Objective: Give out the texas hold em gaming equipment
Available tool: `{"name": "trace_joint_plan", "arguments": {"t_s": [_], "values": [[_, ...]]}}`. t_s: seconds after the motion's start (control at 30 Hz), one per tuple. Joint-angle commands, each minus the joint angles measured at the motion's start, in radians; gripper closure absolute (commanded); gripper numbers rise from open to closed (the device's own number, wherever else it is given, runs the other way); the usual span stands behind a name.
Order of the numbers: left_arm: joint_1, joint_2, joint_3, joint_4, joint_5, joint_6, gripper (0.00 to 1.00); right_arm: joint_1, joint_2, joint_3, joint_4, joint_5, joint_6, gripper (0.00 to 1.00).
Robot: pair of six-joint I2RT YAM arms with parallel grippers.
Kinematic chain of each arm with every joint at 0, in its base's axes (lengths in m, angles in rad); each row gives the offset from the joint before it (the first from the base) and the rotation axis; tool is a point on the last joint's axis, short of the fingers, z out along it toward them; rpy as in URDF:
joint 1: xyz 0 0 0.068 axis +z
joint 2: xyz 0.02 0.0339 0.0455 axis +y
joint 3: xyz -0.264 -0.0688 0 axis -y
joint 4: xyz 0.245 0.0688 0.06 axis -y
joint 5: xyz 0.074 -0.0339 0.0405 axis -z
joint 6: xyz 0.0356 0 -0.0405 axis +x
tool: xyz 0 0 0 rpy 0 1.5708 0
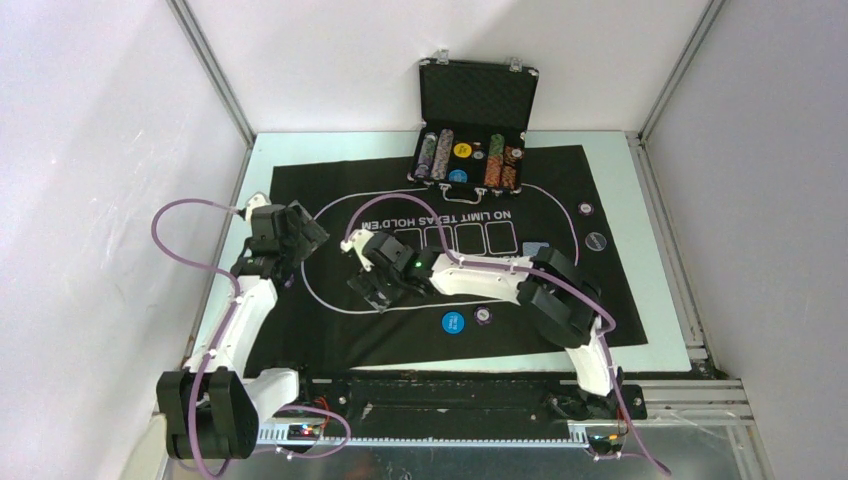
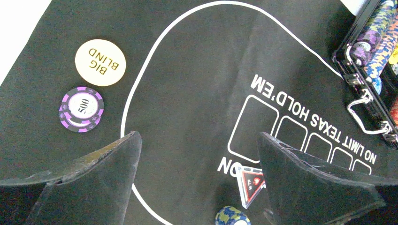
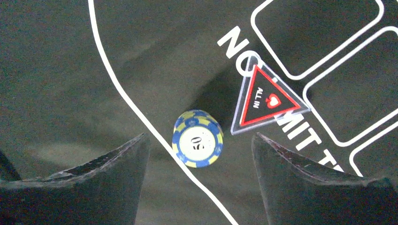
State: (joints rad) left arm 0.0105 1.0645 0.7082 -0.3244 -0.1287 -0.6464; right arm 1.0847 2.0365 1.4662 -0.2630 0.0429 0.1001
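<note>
Right gripper (image 3: pixel 198 137) above felt mat (image 3: pixel 56 70)

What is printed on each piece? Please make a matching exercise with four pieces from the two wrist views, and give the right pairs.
Pieces:
1. cream button
2. purple chip
3. blue chip
4. triangle

Print:
A. 50
B. ALL IN
C. BIG BLIND
D. 500

Pairs: 1-C, 2-D, 3-A, 4-B.
</note>
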Motion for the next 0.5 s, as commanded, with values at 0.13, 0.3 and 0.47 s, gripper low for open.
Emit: {"name": "trace_joint_plan", "arguments": {"t_s": [0.13, 0.3, 0.47], "values": [[-0.003, -0.008, 0.000, 0.012, -0.032, 0.004, 0.00, 0.009, 0.088, 0.116, -0.063, 0.043, -0.019, 0.23], [-0.003, -0.003, 0.003, 0.012, -0.034, 0.004, 0.00, 0.008, 0.098, 0.118, -0.065, 0.045, -0.019, 0.29], [-0.003, -0.004, 0.004, 0.011, -0.037, 0.004, 0.00, 0.010, 0.102, 0.119, -0.065, 0.031, -0.018, 0.40]]}}
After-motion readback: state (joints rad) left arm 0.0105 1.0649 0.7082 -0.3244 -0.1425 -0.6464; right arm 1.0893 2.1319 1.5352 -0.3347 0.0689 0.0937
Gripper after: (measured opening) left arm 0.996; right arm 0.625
